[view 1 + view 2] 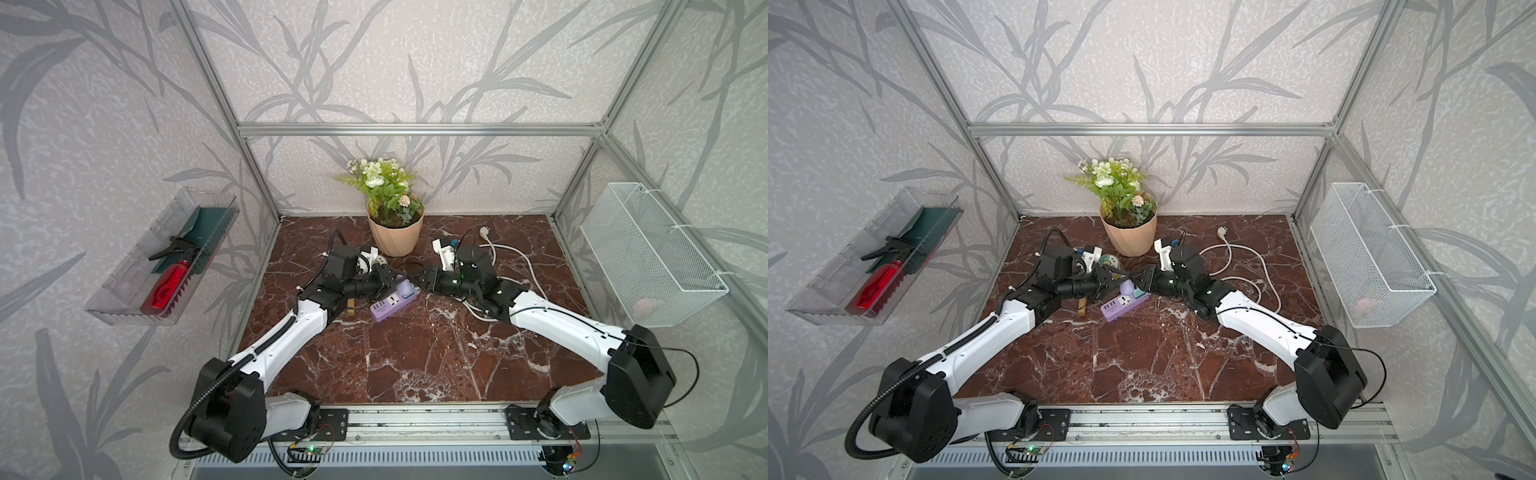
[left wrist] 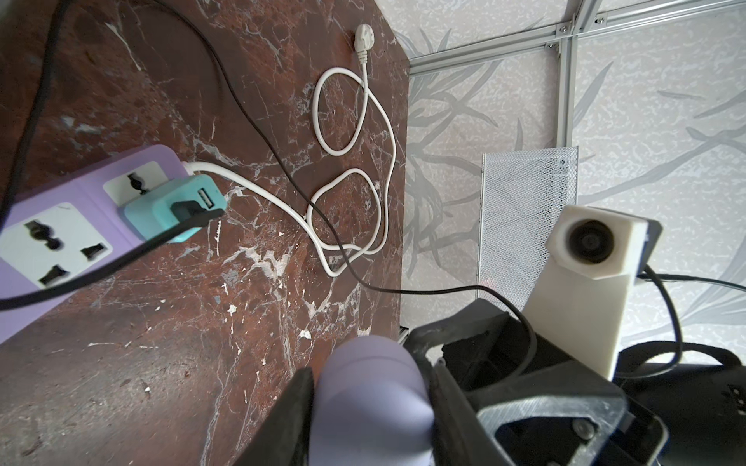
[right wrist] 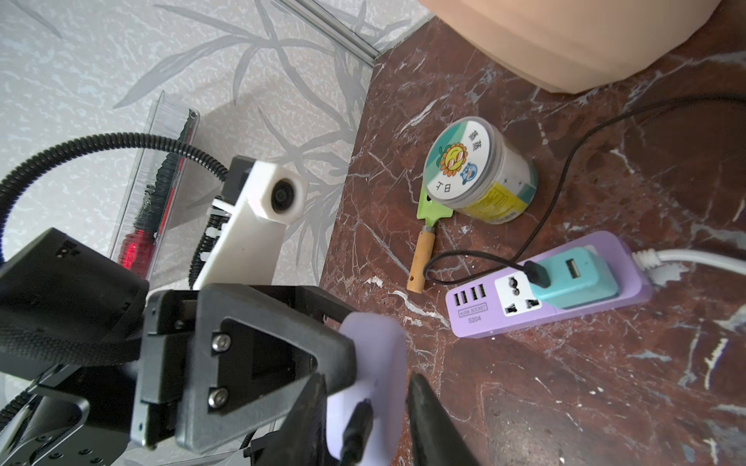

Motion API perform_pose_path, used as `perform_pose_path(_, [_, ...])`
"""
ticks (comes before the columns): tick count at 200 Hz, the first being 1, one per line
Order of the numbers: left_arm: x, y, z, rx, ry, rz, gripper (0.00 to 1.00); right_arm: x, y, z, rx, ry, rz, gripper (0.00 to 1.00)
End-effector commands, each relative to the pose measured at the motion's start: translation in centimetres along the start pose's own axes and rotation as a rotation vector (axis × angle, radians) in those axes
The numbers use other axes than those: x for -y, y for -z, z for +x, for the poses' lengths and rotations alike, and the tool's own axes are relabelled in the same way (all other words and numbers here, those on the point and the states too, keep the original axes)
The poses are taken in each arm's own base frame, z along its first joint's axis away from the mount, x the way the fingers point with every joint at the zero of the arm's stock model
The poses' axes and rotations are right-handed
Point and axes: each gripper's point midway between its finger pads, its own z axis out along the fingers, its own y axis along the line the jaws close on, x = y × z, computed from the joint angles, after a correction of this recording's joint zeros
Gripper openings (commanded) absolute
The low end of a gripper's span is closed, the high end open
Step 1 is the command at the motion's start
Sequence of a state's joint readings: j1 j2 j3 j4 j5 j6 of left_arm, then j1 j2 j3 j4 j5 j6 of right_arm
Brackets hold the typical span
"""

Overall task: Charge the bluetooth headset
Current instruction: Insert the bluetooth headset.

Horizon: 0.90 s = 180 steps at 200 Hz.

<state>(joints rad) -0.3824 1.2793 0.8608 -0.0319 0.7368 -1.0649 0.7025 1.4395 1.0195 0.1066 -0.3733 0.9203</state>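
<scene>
Marble-patterned tabletop (image 1: 415, 353) carries a purple power strip (image 1: 388, 306), the landmark for all positions here. Both arms converge just above the strip's charger end. Left gripper (image 2: 363, 373): closed across the sides of the bluetooth headset (image 2: 371, 403), which is held clear of the table just above that end, its long axis running across the fingers. Right gripper (image 3: 367, 379): parted, facing the headset from the opposite side. Its jaws flank but apparently do not pinch the cable plug (image 3: 357, 423) that meets the case; whether the plug is fully seated cannot be told. Teal charger (image 3: 573, 274), seated in the strip's end socket, feeds the black cable (image 3: 537, 273). Likely next move: the right gripper, nearer the plug, closes on it.
</scene>
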Motion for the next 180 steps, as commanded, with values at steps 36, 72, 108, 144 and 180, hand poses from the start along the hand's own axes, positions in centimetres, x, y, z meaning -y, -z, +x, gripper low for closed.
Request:
perform_pose_path(36, [0.5, -0.1, 0.2, -0.029, -0.023, 0.015, 0.04, -1.1, 1.0, -1.0, 0.045, 0.034, -0.032, 0.27])
perform_pose_path(72, [0.5, -0.1, 0.1, -0.027, -0.019, 0.014, 0.04, -0.6, 0.9, -0.3, 0.017, 0.022, -0.026, 0.23])
perform_pose_path(108, [0.4, 0.0, -0.2, -0.023, -0.015, 0.014, 0.04, 0.0, 0.9, 0.0, 0.01, 0.018, -0.007, 0.23])
perform_pose_path(144, [0.2, -0.1, -0.2, -0.024, -0.006, 0.012, 0.03, 0.3, 0.8, 0.2, 0.009, 0.007, -0.002, 0.14])
perform_pose_path(180, [0.3, -0.1, -0.3, -0.022, -0.004, 0.016, 0.03, 0.3, 0.5, 0.2, 0.006, 0.001, -0.009, 0.05])
